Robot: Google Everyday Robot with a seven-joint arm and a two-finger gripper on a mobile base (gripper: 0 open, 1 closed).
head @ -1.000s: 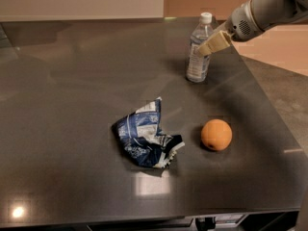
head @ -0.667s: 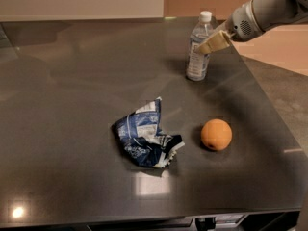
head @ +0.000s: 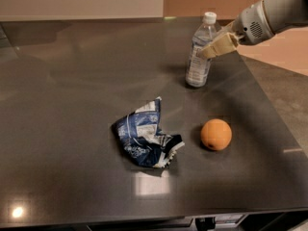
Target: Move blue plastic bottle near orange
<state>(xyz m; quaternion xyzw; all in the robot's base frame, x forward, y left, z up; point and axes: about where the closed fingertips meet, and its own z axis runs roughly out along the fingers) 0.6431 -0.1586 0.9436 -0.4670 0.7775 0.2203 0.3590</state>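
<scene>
The blue plastic bottle (head: 198, 57), clear with a white cap and a pale label, stands on the dark table (head: 72, 105) at the back right. My gripper (head: 208, 49) reaches in from the upper right and is shut on the bottle's upper body, with one beige finger (head: 219, 44) across its front. The orange (head: 216, 134) lies on the table toward the front, a good distance below the bottle and slightly to its right.
A crumpled dark blue-and-white foil snack bag (head: 144, 136) lies left of the orange. The table's right edge (head: 274, 109) runs diagonally close to the bottle and the orange. The front edge is near the bottom of the view.
The arm and gripper have shifted slightly right and down. The bottle's top has moved a little to the right with them. The orange and the bag have not moved.
</scene>
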